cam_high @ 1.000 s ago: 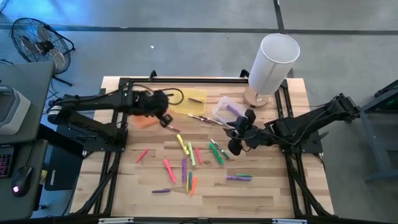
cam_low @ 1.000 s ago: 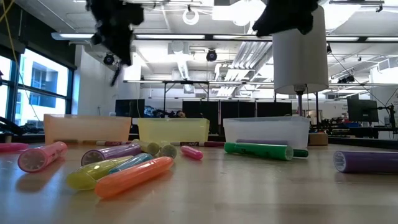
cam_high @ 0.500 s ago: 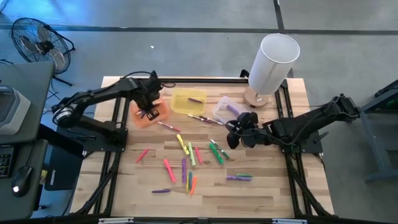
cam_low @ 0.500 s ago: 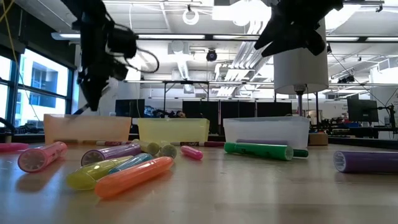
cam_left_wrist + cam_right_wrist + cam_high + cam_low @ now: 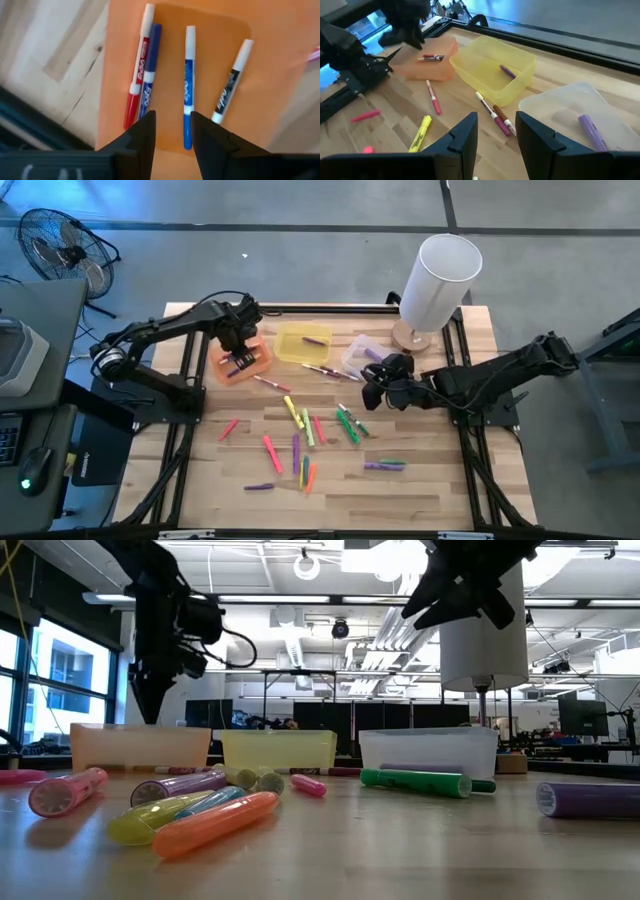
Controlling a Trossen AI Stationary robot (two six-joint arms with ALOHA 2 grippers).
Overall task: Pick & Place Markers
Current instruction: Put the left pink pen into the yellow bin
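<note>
Several capped markers [image 5: 305, 435] in pink, yellow, green, orange and purple lie scattered on the wooden table [image 5: 430, 480]. My left gripper [image 5: 173, 127] hangs over the orange bin [image 5: 262, 361], pointing down and open, with nothing between its fingers. On the bin's floor [image 5: 220, 55] lie a red pen [image 5: 140, 65], two blue pens [image 5: 189, 75] and a black pen [image 5: 232, 82]. My right gripper [image 5: 496, 132] hovers open above the table beside the clear bin [image 5: 560, 107], slanting down toward the bins. The clear bin holds a purple marker [image 5: 592, 129].
A yellow bin [image 5: 303, 342] with a purple marker [image 5: 507, 71] stands between the orange and clear bins. Thin pens [image 5: 490, 115] lie on the table before it. A tall white cylinder [image 5: 440, 275] on a round wooden base stands at the far right.
My left gripper has swung toward the table's left edge, from beside the yellow bin to above the orange bin. It has sunk and turned until it points straight down. The thin pen that hung below it a second ago no longer hangs there. My right gripper has rolled a little.
</note>
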